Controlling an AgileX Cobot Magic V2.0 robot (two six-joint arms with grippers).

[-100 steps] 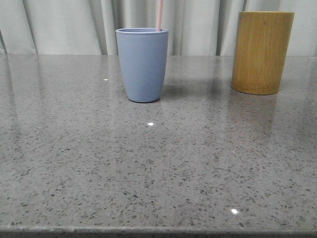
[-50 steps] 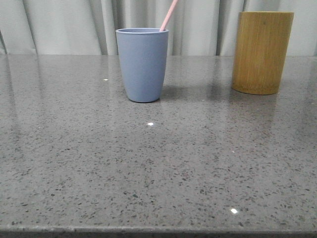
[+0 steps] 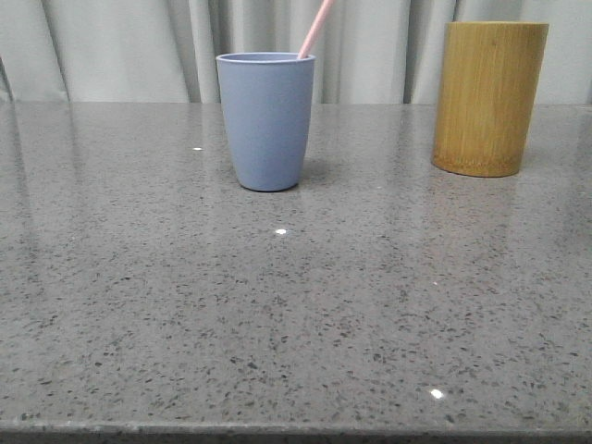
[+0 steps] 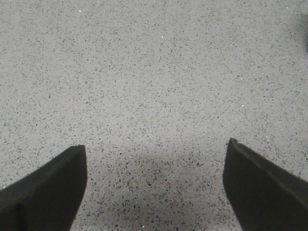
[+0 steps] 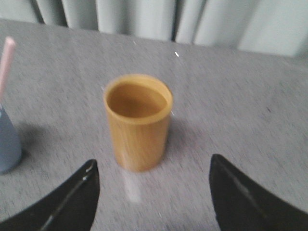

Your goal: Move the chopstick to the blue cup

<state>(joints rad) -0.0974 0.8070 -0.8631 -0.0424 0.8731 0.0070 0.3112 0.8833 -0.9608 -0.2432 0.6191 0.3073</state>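
The blue cup stands upright at the middle back of the table. A pale pink chopstick leans out of it to the right, resting on the rim; in the right wrist view its tip and the blue cup's side show at the frame edge. My right gripper is open and empty, above the table and apart from the bamboo holder. Over bare table, my left gripper is open with nothing between its fingers. Neither gripper appears in the front view.
The tall yellow-brown bamboo holder stands at the back right, and its inside looks empty in the right wrist view. Grey curtains hang behind the speckled grey table, whose front edge runs along the bottom of the front view.
The chopstick stood nearly upright in the blue cup a second ago; it has since tipped to the right and now leans on the rim. Both cups have stayed put.
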